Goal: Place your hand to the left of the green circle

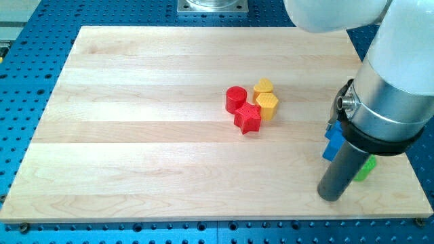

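A green block (366,169) shows only as a small patch at the view's lower right, mostly hidden behind my rod; its shape cannot be made out. My tip (331,197) rests on the board just left of and slightly below that green patch. A blue block (333,141) sits above the tip, partly hidden by the arm.
A cluster stands near the board's middle: a red cylinder (235,99), a red star-like block (248,118), a yellow block (264,86) and a yellow hexagonal block (268,106). The wooden board (135,135) lies on a blue perforated table. The arm's white body fills the upper right.
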Motion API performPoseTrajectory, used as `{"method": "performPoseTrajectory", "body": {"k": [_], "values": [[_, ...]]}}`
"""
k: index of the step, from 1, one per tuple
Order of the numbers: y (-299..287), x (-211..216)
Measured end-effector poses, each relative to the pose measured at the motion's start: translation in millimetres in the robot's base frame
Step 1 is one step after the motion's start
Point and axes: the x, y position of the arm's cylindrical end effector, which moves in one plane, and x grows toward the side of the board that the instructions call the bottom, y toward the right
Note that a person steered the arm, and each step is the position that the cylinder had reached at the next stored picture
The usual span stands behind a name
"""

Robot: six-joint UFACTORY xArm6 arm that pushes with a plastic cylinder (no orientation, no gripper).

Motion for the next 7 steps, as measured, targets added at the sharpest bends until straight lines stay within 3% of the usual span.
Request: {"method": "performPoseTrajectory", "body": {"k": [5,6,7], "values": [[-12,-6],[-28,-50],[-28,-52]]}}
